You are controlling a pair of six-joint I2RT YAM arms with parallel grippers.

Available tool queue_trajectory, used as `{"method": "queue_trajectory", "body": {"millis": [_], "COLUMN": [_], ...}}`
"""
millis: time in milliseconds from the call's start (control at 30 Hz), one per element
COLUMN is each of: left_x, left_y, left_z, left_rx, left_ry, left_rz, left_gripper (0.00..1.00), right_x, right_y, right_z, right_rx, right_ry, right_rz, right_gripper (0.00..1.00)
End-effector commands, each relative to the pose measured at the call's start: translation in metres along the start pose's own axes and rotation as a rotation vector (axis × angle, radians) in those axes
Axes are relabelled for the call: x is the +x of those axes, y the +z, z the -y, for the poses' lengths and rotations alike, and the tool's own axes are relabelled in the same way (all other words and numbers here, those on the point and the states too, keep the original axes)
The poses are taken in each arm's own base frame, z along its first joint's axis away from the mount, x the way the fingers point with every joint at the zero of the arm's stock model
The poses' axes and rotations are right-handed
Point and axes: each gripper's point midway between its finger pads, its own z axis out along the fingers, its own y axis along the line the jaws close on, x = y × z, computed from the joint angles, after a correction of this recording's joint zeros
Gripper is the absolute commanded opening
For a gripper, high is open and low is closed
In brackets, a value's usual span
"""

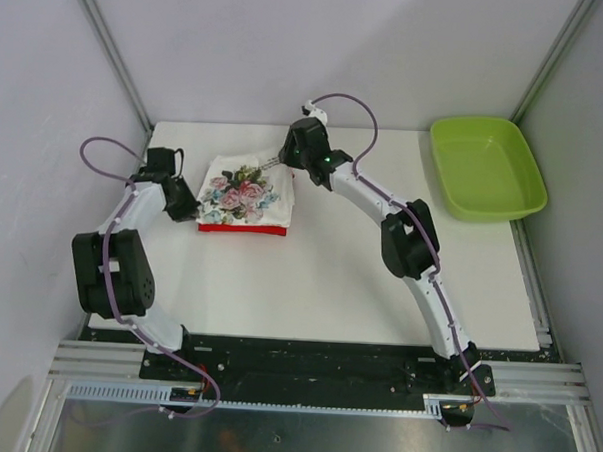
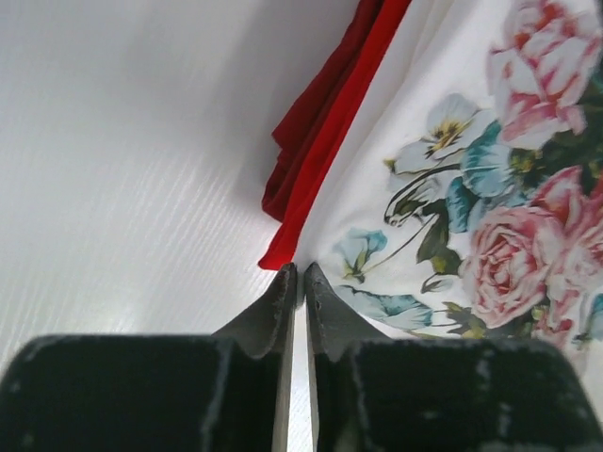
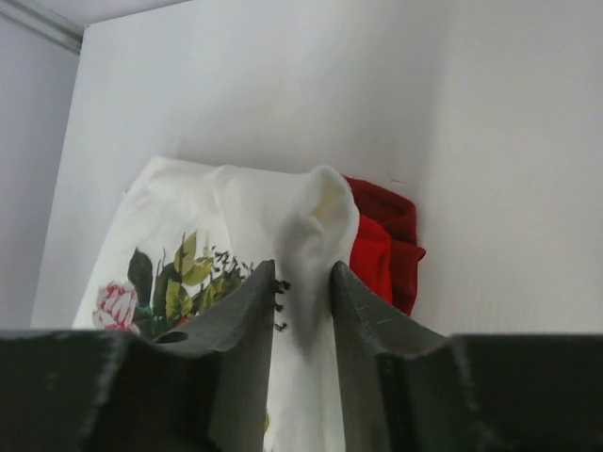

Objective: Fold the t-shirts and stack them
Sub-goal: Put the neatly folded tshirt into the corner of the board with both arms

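The white t-shirt [image 1: 245, 194] with a rose print lies folded on top of the red t-shirt [image 1: 241, 227], whose edge shows along the near side. My left gripper [image 1: 193, 209] sits at the stack's left edge. In the left wrist view its jaws [image 2: 300, 271] are pressed nearly together on the corner of the white t-shirt [image 2: 452, 122], beside the red t-shirt [image 2: 320, 122]. My right gripper [image 1: 281, 161] is at the far right corner. In the right wrist view it [image 3: 301, 273] is partly open around a raised fold of the white t-shirt [image 3: 316, 212], with the red t-shirt [image 3: 382, 250] behind.
A lime-green plastic tray [image 1: 484, 166] stands at the far right of the white table [image 1: 329, 287]. Grey walls and metal frame posts close in the back and both sides.
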Motion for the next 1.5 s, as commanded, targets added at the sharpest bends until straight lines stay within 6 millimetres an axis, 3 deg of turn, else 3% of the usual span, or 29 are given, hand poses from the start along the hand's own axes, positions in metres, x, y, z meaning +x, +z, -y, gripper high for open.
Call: {"method": "queue_trajectory", "body": {"millis": [0, 100, 133, 200, 400, 500, 667, 733, 833, 1100, 1300, 1467], "left_x": [0.004, -0.004, -0.009, -0.019, -0.034, -0.032, -0.021, -0.016, -0.012, -0.023, -0.045, -0.084], "left_y": [0.007, -0.004, -0.009, -0.022, -0.056, -0.060, -0.058, -0.057, -0.053, -0.036, -0.033, -0.023], "left_z": [-0.019, -0.023, -0.020, -0.013, 0.019, 0.030, 0.065, 0.084, 0.094, 0.084, 0.084, 0.084], "left_rx": [-0.063, -0.072, -0.063, -0.035, 0.096, 0.129, 0.209, 0.239, 0.253, 0.173, 0.166, 0.182], "left_ry": [-0.001, 0.001, 0.005, 0.010, 0.043, 0.069, 0.153, 0.194, 0.206, 0.197, 0.154, 0.106], "left_rz": [0.004, 0.050, 0.070, 0.111, 0.177, 0.177, 0.148, 0.139, 0.131, 0.155, 0.187, 0.216], "left_gripper": [0.21, 0.56, 0.63, 0.67, 0.51, 0.44, 0.39, 0.38, 0.37, 0.36, 0.36, 0.42], "right_x": [-0.015, -0.026, -0.031, -0.041, -0.032, -0.011, 0.019, 0.020, 0.016, -0.018, -0.026, -0.026], "right_y": [0.006, 0.003, 0.000, -0.010, -0.045, -0.058, -0.069, -0.065, -0.051, -0.026, 0.008, 0.020], "right_z": [0.021, 0.042, 0.050, 0.060, 0.057, 0.052, 0.050, 0.049, 0.051, 0.052, 0.051, 0.051], "right_rx": [0.062, 0.110, 0.127, 0.154, 0.178, 0.162, 0.146, 0.133, 0.124, 0.082, 0.054, 0.041], "right_ry": [-0.005, 0.013, 0.030, 0.051, 0.018, 0.033, 0.044, 0.045, 0.043, 0.057, 0.071, 0.087], "right_rz": [-0.009, -0.042, -0.051, -0.065, -0.110, -0.164, -0.208, -0.200, -0.185, -0.078, -0.064, -0.054], "right_gripper": [0.45, 0.63, 0.65, 0.65, 0.55, 0.47, 0.46, 0.45, 0.47, 0.58, 0.57, 0.57]}}
